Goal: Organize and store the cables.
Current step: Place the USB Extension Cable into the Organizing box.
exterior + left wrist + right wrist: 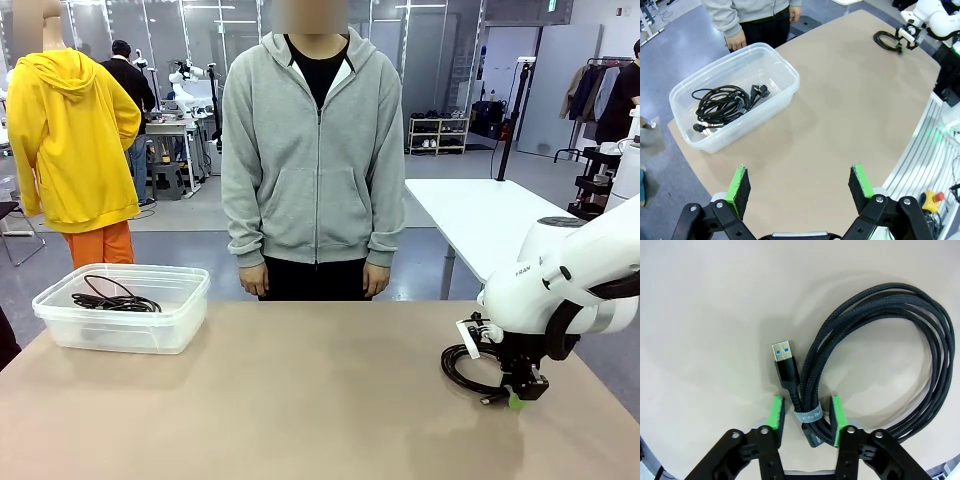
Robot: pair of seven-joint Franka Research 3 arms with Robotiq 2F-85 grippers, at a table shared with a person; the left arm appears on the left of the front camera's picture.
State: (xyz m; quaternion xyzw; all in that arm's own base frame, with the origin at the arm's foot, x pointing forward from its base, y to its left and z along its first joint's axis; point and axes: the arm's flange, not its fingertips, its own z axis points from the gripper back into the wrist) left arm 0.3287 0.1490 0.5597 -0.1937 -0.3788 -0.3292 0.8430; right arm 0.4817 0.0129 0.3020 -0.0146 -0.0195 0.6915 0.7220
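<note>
A black braided cable (920,340), coiled and tied with a small grey band (809,415), lies on the tan table at the right (462,365). Its USB plug (782,354) sticks out beside the band. My right gripper (804,415) points down over the banded part, its green pads still open on either side of the bundle. From the left wrist the coil (883,39) and right gripper (900,44) appear far off. Another black cable (722,105) lies coiled in the clear plastic bin (785,65). My left gripper (800,187) hangs open high above the table, holding nothing.
The bin (120,335) stands at the table's far left with the stored cable (115,300) inside. A person in a grey hoodie (315,150) stands at the far edge, hands down. A white table (480,215) is behind at the right.
</note>
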